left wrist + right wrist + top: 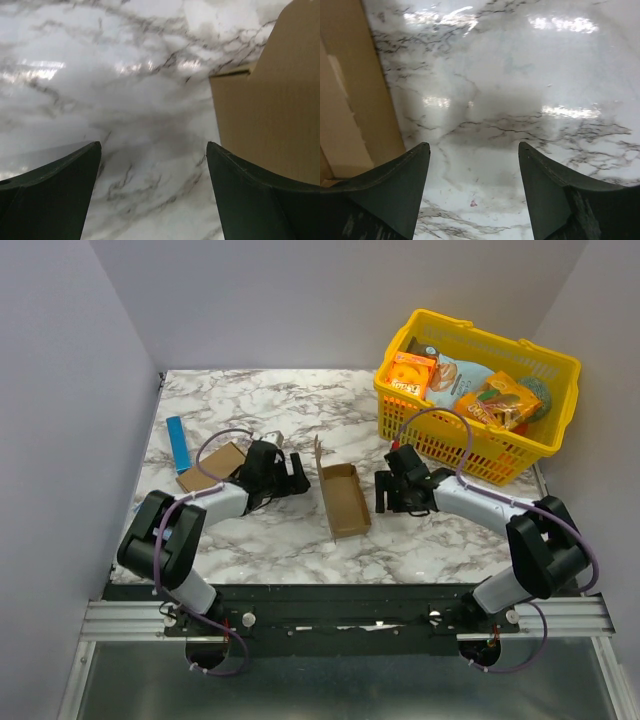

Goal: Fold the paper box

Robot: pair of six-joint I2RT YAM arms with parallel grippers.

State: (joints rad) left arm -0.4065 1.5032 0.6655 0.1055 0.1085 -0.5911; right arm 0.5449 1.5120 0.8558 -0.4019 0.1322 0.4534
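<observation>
Plain brown cardboard paper box (343,502) lies part-formed, top open, on the white marble table (250,400) between the grippers. Left gripper (300,478), right gripper (384,494) — jaws apart, empty. Risk: a one-sided push slides the light carton or crumples its unsupported walls.

Brown paper box (343,500); yellow basket (452,448); marbled table (280,540)
</observation>
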